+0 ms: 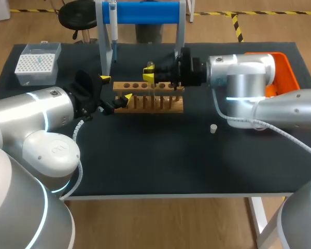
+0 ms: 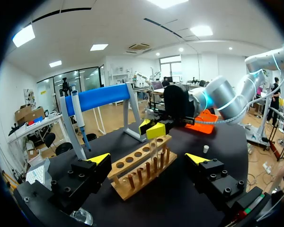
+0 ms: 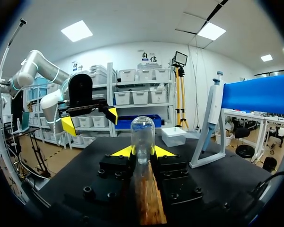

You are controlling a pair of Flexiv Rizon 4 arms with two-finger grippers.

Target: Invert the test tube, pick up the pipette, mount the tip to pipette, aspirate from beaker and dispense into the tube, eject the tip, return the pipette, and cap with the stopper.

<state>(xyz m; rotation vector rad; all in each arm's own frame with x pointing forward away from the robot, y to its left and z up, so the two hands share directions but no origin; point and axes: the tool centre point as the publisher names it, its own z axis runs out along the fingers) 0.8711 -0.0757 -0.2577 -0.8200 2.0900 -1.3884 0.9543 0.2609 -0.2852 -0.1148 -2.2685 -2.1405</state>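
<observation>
Tabletop (image 1: pixel 160 166): one black surface carrying all the items.
Arms: two. The left arm (image 1: pixel 31 114) enters from the left and the right arm (image 1: pixel 249 83) from the right; they meet at the rack.
Stand (image 1: pixel 145 12): one, with white posts and a blue crossbar, at the far edge behind the rack.
Tray (image 1: pixel 280 65): one, orange, at the far right, partly hidden by the right arm.
Rack (image 1: pixel 150 98): one, wooden, with a single row of holes, mid-tabletop between the two end effectors.
Tip box (image 1: pixel 37 63): one, clear, at the far left corner.
Left end effector (image 1: pixel 115 88): fingers wide apart, holding nothing; the rack's end lies ahead, between them.
Right end effector (image 3: pixel 142 151): fingers narrow, clamped on the test tube from two sides, over the rack.
Pipette (image 1: pixel 113 23): one, hanging upright at the stand's left post.
Test tube (image 3: pixel 143 135): one, clear, upright with its rounded end up, above the rack's top.
Beaker (image 2: pixel 83 216): clear glass under the left end effector, mostly cut off.
Stopper (image 1: pixel 213 128): one, white, alone on the tabletop, well apart from the rack.
Print: "自信" on the back wall.
</observation>
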